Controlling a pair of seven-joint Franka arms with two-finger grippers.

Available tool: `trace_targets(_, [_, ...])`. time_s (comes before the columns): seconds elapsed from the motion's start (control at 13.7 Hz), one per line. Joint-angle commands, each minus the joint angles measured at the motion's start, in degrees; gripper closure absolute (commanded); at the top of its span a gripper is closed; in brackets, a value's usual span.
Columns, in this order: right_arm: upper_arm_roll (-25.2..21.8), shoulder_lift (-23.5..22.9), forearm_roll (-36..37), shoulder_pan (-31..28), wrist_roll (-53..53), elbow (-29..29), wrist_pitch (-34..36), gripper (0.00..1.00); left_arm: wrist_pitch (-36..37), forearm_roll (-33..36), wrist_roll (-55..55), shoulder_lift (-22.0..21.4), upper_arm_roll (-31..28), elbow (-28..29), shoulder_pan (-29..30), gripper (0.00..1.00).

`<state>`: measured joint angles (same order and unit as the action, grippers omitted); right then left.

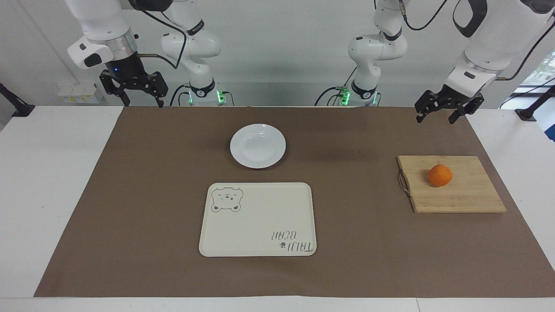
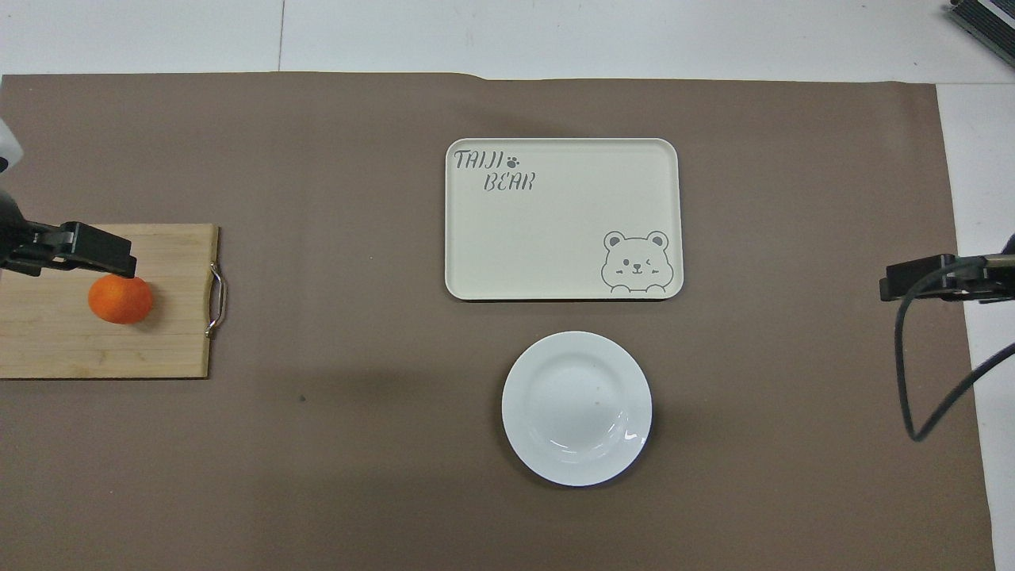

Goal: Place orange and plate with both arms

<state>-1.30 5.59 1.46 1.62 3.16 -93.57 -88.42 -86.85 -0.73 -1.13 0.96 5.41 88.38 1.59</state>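
Observation:
The orange [image 1: 440, 175] [image 2: 120, 300] rests on a wooden cutting board [image 1: 459, 195] at the left arm's end of the table. The white plate [image 1: 257, 145] [image 2: 576, 408] lies empty on the brown mat, mid-table, nearer to the robots than the tray. My left gripper [image 1: 435, 118] hangs open, high over the board's area, well clear of the orange. My right gripper [image 1: 143, 103] waits open and empty, raised over the middle of the mat's edge at the right arm's end.
A cream rectangular tray [image 1: 258, 219] [image 2: 562, 218] with a bear print lies empty just beside the plate, farther from the robots. The board has a metal handle [image 2: 216, 300] on its side toward the plate. A black cable [image 2: 920, 373] loops below the right arm.

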Motion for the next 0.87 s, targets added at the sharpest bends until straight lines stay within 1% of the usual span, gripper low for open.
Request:
trace_targets(0.0, [0.42,1.09,0.65,-0.65,-0.44,-1.00,0.35,0.00,0.63,-0.15,-0.98,-0.18,0.22,0.30,1.22,0.00])
trace_targets(0.22, [0.51,1.09,0.65,-0.65,-0.44,-1.00,0.35,0.00,0.28,0.20,-1.59,1.58,0.22,0.04,2.63,0.00])
trace_targets(0.44, [0.51,1.09,0.65,-0.65,-0.44,-1.00,0.35,0.00,-1.03,0.20,-5.27,3.34,0.22,-0.05,4.56,0.00])
trace_targets(0.58, [0.42,1.09,0.65,-0.65,-0.44,-1.00,0.35,0.00,-3.40,0.29,-7.47,3.95,0.22,0.03,6.23,0.00])
trace_targets(0.8, [0.51,1.09,0.65,-0.65,-0.44,-1.00,0.35,0.00,-6.21,0.38,-11.60,6.24,0.13,0.30,8.69,0.00])
